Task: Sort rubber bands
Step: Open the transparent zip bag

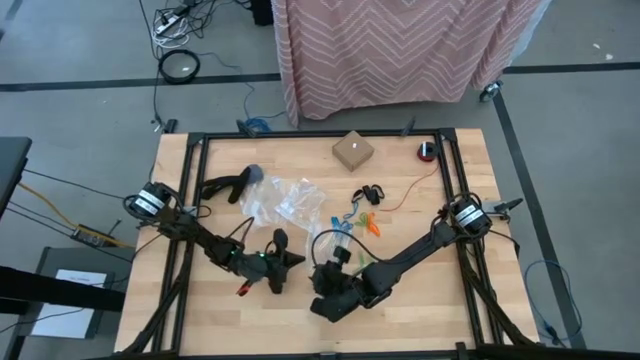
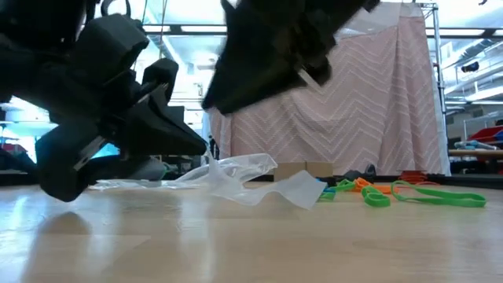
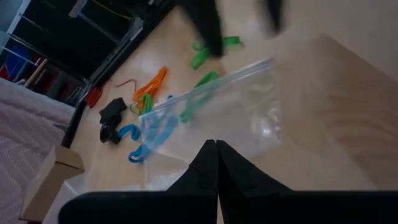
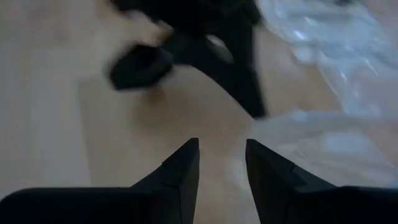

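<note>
High view: both arms reach into the middle of the table (image 1: 200, 320), grippers close together near the front edge, just short of the bags and bands. Left gripper (image 3: 216, 149) has its jaws pressed together; in its wrist view the tips meet right at the edge of a clear zip bag (image 3: 249, 106), probably pinching the film to lift or hold it open, though I can't confirm plastic is actually caught. Right gripper (image 4: 222, 152) has jaws partly spread with nothing between them, over bare wood beside bag film, likely lining up to take the other lip. Rubber bands (image 1: 360, 222) lie loose in a mixed heap, orange, green, blue and black, just beyond the grippers; a few show through the bag. None looks sorted yet. Cardboard box (image 1: 352, 151) sits at the back, uninvolved.
</note>
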